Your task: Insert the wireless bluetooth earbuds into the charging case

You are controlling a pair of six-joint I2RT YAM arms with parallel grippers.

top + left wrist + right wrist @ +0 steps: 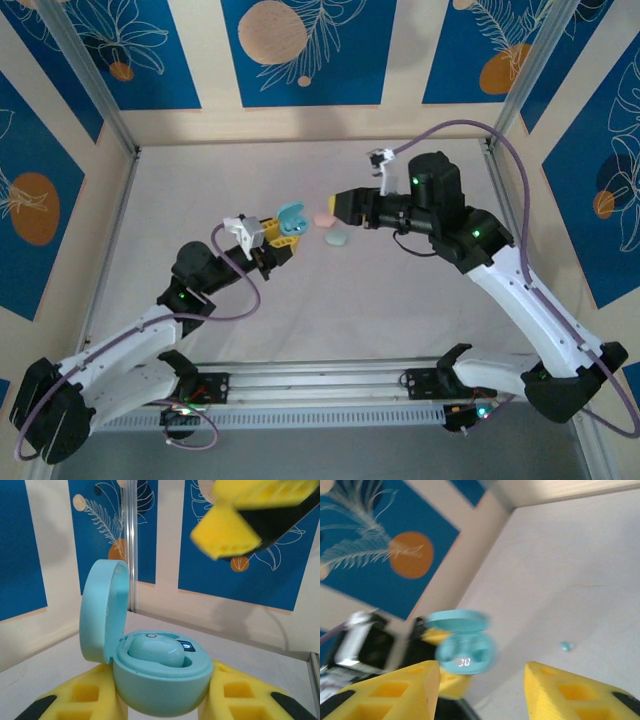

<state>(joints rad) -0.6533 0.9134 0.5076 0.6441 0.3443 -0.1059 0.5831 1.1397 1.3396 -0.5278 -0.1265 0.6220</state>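
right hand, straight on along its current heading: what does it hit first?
Most likely the open light blue case, held in the left hand; in the right wrist view it sits just left of centre ahead of the right hand. Depth is unclear.

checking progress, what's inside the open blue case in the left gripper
One light blue earbud sits in the charging case, beside a lit display. The bud and rim cover the rest of the inside.
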